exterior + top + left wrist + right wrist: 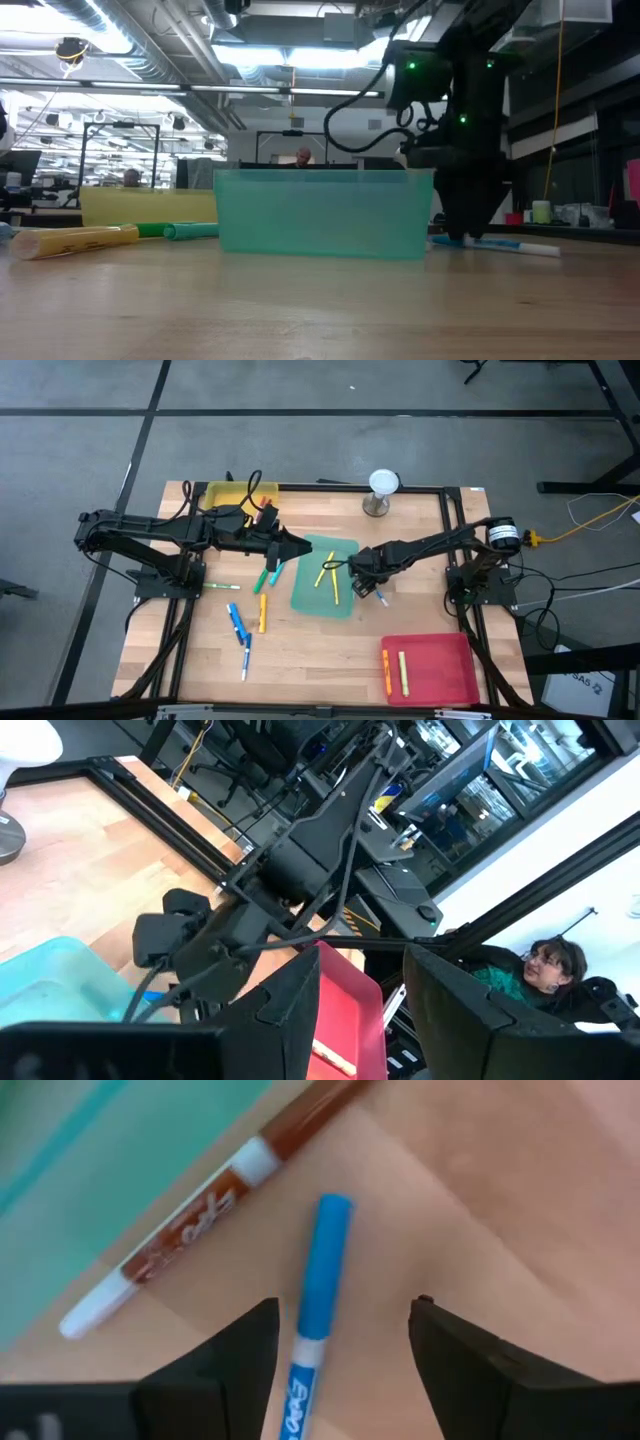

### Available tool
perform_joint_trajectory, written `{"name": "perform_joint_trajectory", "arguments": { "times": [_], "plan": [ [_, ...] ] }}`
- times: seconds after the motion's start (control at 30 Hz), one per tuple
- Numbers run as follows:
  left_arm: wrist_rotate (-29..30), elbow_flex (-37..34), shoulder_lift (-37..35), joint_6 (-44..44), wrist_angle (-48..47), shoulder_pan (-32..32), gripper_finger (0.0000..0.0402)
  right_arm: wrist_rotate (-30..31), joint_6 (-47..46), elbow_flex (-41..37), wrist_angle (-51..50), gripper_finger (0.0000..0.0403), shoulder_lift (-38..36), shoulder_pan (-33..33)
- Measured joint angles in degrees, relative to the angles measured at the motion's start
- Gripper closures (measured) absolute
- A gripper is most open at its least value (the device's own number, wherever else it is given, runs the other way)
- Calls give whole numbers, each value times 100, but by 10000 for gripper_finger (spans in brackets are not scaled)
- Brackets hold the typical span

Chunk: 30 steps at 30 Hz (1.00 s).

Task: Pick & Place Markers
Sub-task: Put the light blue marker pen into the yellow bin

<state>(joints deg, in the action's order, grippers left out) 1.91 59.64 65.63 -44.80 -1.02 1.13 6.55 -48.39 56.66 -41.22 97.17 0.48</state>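
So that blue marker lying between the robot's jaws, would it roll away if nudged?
Probably: the blue marker looks round and smooth, lying flat on bare wood, so a sideways nudge likely rolls it. It seems thin, stiff and light, so the open right gripper should lift it easily, though it may slip.

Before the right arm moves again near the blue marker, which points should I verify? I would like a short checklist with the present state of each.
1. Right gripper fingers apart: ok.
2. Blue marker lies between the fingers, on the table: ok.
3. Brown marker lies clear of the fingers: ok.
4. Green tray has free room beside its two yellow markers: ok.
5. Left gripper hangs over that tray's edge, perhaps in the way: not ok.
6. Whether the left gripper holds anything: cannot tell.
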Motion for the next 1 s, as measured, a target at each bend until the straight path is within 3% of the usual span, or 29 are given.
{"name": "perform_joint_trajectory", "arguments": {
  "times": [0.47, 1.0],
  "plan": [
    [9, 0, 0, 50, 0, -12, 261, -302, 96, 11, 8, 224, 153, -5],
    [-22, 0, 0, -48, 2, -12, 261, -645, 65, 20, 143, 330, 437, -49]
  ]
}}
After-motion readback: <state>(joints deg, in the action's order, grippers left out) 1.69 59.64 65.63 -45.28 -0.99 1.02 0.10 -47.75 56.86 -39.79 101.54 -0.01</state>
